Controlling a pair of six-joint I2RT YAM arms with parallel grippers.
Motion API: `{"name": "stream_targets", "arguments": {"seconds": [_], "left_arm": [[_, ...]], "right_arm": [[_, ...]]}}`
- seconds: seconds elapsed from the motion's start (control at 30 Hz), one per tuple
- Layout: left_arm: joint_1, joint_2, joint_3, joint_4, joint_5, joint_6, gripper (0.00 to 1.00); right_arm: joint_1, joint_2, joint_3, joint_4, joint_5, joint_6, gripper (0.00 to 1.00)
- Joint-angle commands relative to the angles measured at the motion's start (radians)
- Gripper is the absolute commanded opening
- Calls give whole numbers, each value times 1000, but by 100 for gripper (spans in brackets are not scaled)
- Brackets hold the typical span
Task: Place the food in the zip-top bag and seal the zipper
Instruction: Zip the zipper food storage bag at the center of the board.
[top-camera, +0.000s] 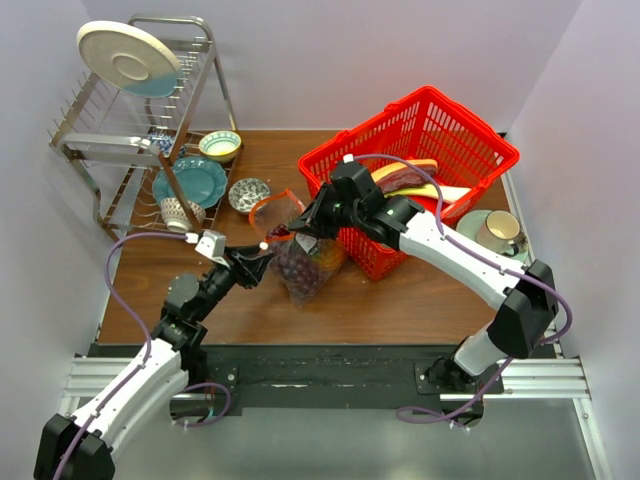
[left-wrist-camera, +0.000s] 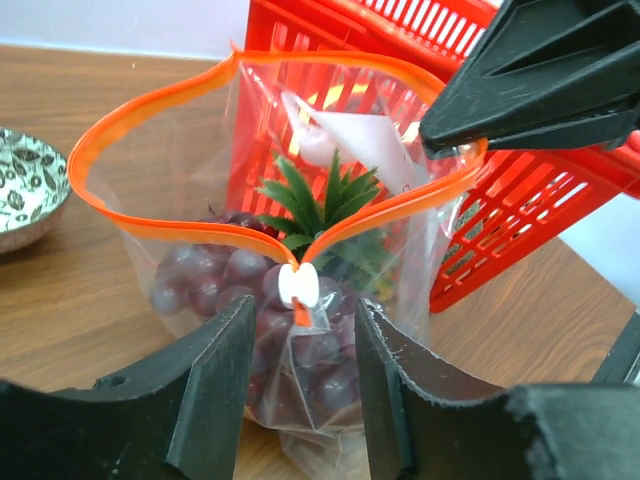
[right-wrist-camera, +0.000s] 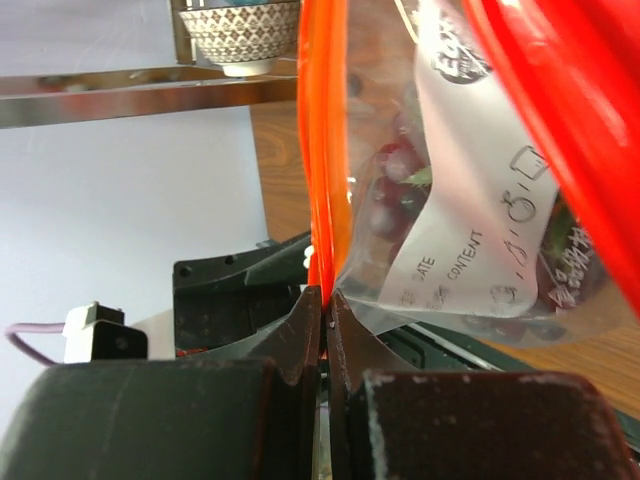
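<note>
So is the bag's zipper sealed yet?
Open. The zipper strips gape in a wide loop over the pineapple and grapes.

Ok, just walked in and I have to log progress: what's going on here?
Two robot arms are working on a clear bag. The grapes and pineapple are inside it. The right tool is pinched shut on the orange zipper strip. The left tool is open, with the white slider just ahead of its gap. The bag gapes wide open, so nothing is sealed yet.
</note>
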Motion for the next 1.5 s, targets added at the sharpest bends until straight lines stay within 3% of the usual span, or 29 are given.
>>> {"name": "stream_targets", "arguments": {"seconds": [0.0, 0.2, 0.37, 0.43, 0.47, 0.57, 0.63, 0.77, 0.87, 0.9, 1.07, 1.23, 1.47], "left_arm": [[-2, 1, -11, 101, -16, -10, 48], [-3, 76, -20, 190, -7, -27, 56], [-8, 118, -16, 190, -21, -28, 56], [-8, 121, -23, 187, -33, -30, 49], [-8, 121, -28, 196, -53, -33, 33], [-8, 125, -39, 219, -93, -50, 0], [-8, 128, -25, 216, -103, -45, 0], [-8, 103, 56, 53, -114, 7, 0], [-8, 52, 104, -18, -85, 45, 0], [-8, 40, 127, -35, -77, 68, 0], [-8, -16, 233, -173, -7, 165, 0], [-8, 9, 400, -291, 87, 265, 0], [-8, 61, 587, -446, 261, 303, 0]], "right_arm": [[-5, 5, 62, 74, -38, 23, 0], [-5, 14, 62, 79, -51, 28, 0], [-5, 14, 60, 77, -49, 31, 0], [-5, 14, 60, 76, -49, 28, 0], [-5, 14, 60, 76, -49, 29, 0], [-5, 14, 59, 76, -49, 28, 0], [-5, 12, 56, 64, -54, 25, 0], [-6, -3, 36, 31, -43, -17, 0], [-15, -20, 10, -6, -22, -57, 10], [-20, -23, 2, -2, -23, -63, 21], [-40, -43, -40, 17, -42, -182, 51], [-51, -92, -38, 54, -60, -469, 56], [-51, -210, -33, 123, -265, -907, 66]]}}
